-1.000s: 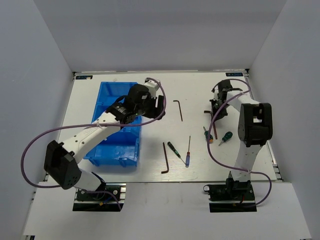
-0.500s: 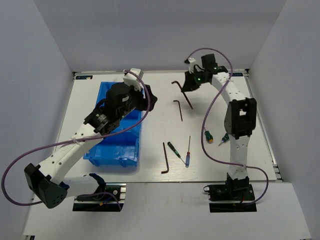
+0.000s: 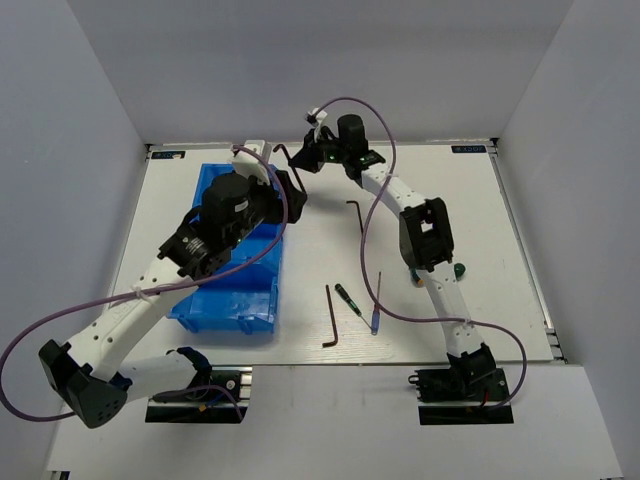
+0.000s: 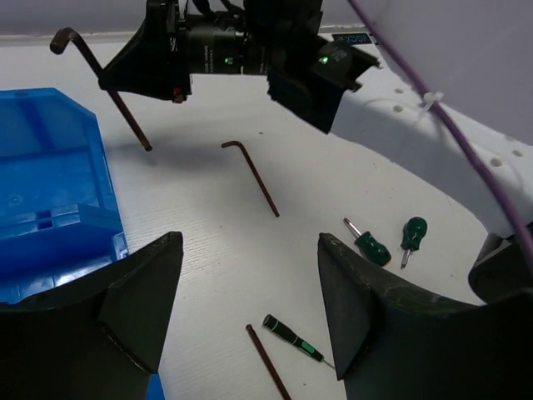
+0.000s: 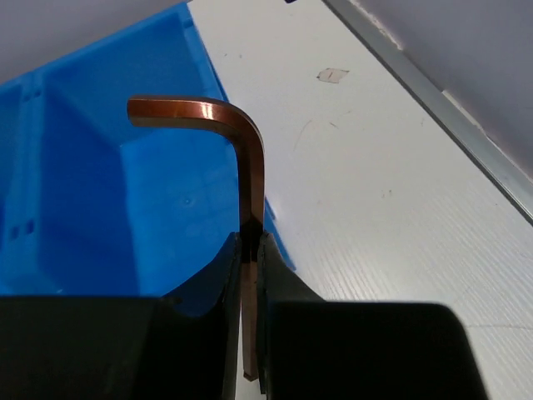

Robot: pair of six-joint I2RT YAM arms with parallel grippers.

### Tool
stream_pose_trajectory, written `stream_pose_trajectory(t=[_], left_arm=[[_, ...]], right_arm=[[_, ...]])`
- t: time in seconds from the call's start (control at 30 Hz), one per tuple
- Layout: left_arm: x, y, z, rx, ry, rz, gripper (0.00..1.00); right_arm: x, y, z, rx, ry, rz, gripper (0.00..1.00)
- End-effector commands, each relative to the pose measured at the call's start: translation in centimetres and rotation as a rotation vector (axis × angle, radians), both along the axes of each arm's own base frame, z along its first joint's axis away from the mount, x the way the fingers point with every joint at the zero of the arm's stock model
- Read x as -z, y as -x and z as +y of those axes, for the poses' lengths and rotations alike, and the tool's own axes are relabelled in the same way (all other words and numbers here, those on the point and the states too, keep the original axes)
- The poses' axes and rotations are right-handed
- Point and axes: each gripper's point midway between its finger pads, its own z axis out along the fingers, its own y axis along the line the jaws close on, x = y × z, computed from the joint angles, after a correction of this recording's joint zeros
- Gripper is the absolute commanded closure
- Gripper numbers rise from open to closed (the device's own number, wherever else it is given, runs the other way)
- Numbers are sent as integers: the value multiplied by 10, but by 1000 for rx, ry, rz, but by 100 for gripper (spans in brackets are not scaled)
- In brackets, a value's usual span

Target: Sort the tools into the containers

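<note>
Our right tool (image 5: 247, 243) clamps the hex key (image 5: 251, 171) mid-shank — just off the far right corner of the bin (image 5: 75, 167)

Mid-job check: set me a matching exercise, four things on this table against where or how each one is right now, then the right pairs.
Things
1. right gripper
2. left gripper
3. blue-handled screwdriver
4. blue bin

States
a. lying loose on the table, not in any compartment
b. open, holding nothing
c. shut on a hex key
d. standing on the left side, partly under the left arm

Pairs: 1-c, 2-b, 3-a, 4-d
</note>
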Motion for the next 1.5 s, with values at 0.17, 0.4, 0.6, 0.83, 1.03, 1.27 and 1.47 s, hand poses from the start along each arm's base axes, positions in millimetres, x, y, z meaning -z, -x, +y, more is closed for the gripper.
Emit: stream_pose_trajectory(t=[0.17, 0.4, 0.6, 0.83, 1.03, 1.27, 1.47], left_arm=[[-22, 11, 18, -51, 40, -17, 24], [-25, 11, 18, -51, 36, -12, 24], [-28, 11, 21, -61, 40, -21, 24], [-18, 10, 19, -64, 30, 6, 24], [-6, 8, 13, -46, 20, 24, 24], [32, -14, -19, 36, -67, 103, 86], [100, -52, -71, 113, -142, 245, 98]], right_arm=[[-99, 13, 49, -5, -252, -267, 100], [-118, 31, 63, -39, -305, -295, 100], [-73, 45, 93, -48, -231, -303, 100], [-39, 48, 91, -63, -170, -253, 56], [-87, 59, 68, -64, -199, -267, 48], [-100, 7, -38, 312, 11, -138, 100], [-11, 20, -155, 485, 579, 68, 97]])
